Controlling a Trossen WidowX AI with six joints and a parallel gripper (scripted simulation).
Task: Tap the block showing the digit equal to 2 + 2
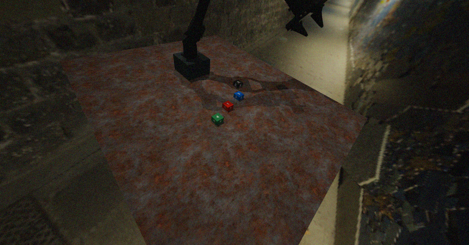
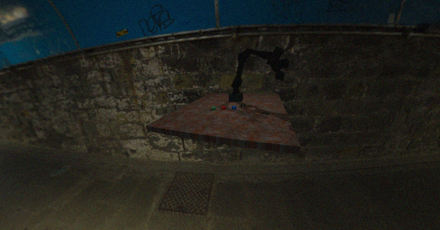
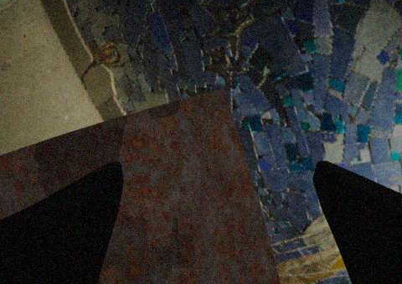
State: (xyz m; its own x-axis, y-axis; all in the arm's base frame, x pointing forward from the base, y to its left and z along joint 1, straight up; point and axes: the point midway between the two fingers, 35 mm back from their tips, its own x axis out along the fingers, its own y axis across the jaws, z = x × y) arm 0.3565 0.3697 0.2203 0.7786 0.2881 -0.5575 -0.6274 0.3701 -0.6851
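Note:
Four small blocks stand apart in a slanting row on the table. The green block (image 1: 217,119) (image 2: 213,108) carries a white mark on top that looks like a 4, though small and blurred. The red block (image 1: 228,106) (image 2: 223,107) is beside it, then the blue block (image 1: 238,96) (image 2: 234,107), then the black block (image 1: 237,84) (image 2: 243,105) in the arm's shadow. Their digits are too small to read surely. My gripper (image 1: 314,31) (image 2: 279,79) (image 3: 223,173) is open and empty, high above the table and off to the black block's side of the row. No block shows in the wrist view.
The reddish mottled table (image 1: 242,184) (image 2: 221,127) (image 3: 184,200) ends at a far corner in the wrist view. The arm's dark base (image 1: 191,66) (image 2: 235,97) stands behind the row. The arm's shadow crosses the table around the black and blue blocks.

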